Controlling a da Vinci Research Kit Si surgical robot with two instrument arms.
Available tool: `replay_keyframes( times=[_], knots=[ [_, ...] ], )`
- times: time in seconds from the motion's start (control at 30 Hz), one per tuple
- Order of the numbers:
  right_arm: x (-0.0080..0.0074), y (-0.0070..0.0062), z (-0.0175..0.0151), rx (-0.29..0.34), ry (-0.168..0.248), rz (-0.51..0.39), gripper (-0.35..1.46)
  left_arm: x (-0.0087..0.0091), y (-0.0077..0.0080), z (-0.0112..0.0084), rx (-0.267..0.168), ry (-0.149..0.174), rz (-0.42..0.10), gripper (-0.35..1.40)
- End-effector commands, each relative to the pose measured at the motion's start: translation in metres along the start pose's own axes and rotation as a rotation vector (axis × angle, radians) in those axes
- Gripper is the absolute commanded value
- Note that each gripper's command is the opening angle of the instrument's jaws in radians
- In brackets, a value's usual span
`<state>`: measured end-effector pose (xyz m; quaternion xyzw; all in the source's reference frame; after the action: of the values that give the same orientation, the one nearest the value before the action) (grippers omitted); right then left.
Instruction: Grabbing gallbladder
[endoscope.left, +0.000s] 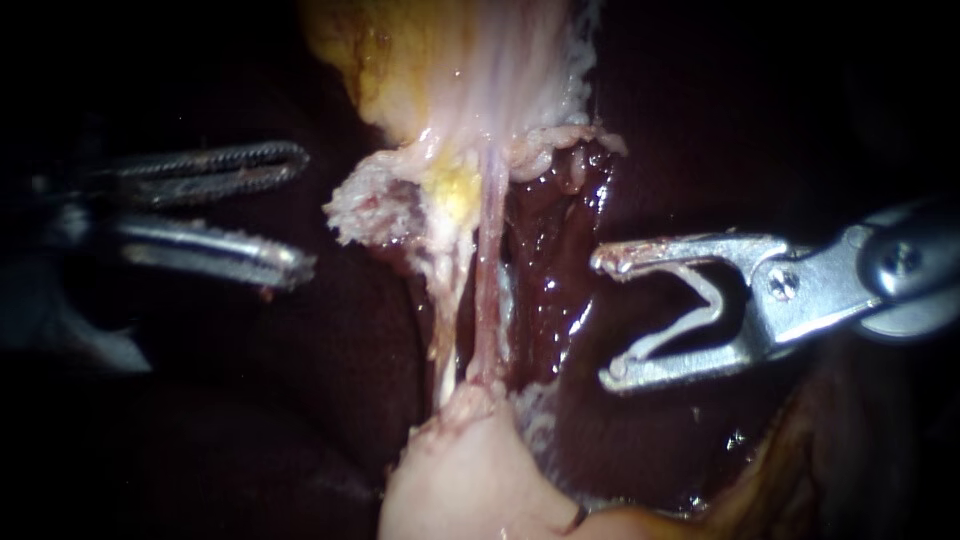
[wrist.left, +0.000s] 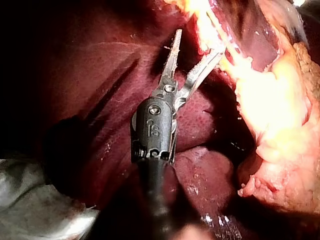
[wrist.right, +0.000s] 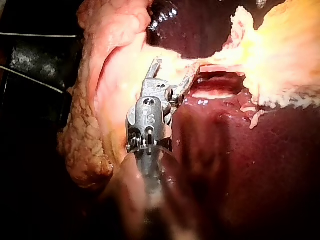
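Observation:
The pale yellowish gallbladder (endoscope.left: 460, 60) hangs at the top centre of the endoscope view. From it a whitish tube (endoscope.left: 447, 300) and a pinker tube (endoscope.left: 488, 270) run down to a pale lump of tissue (endoscope.left: 470, 470). My left instrument (endoscope.left: 303, 212) sits left of the frayed tissue edge, its serrated jaws open and holding nothing. In the left wrist view its jaws (wrist.left: 199, 42) gape just short of the yellow tissue (wrist.left: 270, 90). My right instrument (endoscope.left: 605, 320) stands right of the tubes over dark liver, jaws open with a white V-shaped clip between them. Its jaws (wrist.right: 174, 66) lie close to pale tissue (wrist.right: 120, 75).
Dark red liver (endoscope.left: 300, 400) surrounds the tubes, and a wet raw bed (endoscope.left: 550, 260) lies between them and the right instrument. Yellow-brown fatty tissue (endoscope.left: 800, 470) sits at the lower right. Grey cloth (wrist.left: 30, 205) lies beside the left instrument's shaft.

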<state>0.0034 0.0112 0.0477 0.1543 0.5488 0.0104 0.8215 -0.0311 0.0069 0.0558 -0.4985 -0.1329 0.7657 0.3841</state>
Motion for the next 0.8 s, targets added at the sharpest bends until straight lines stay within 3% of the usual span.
replay_keyframes(
  times=[0.03,0.33,0.6,0.8],
  knots=[
    [0.0000,0.0000,0.0000,0.000,0.000,0.000,0.46,0.0001,-0.0001,0.0004,0.002,0.004,-0.008,0.47],
    [0.0000,0.0000,0.0000,0.000,0.000,0.000,0.46,0.0008,0.0006,0.0038,-0.005,0.004,-0.031,0.46],
    [0.0000,0.0000,0.0000,0.000,0.000,0.000,0.46,0.0001,0.0009,0.0054,-0.003,0.009,-0.075,0.09],
    [0.0000,0.0000,0.0001,-0.001,0.000,0.006,0.46,-0.0012,0.0004,0.0058,0.000,0.008,-0.067,-0.05]
  ],
)
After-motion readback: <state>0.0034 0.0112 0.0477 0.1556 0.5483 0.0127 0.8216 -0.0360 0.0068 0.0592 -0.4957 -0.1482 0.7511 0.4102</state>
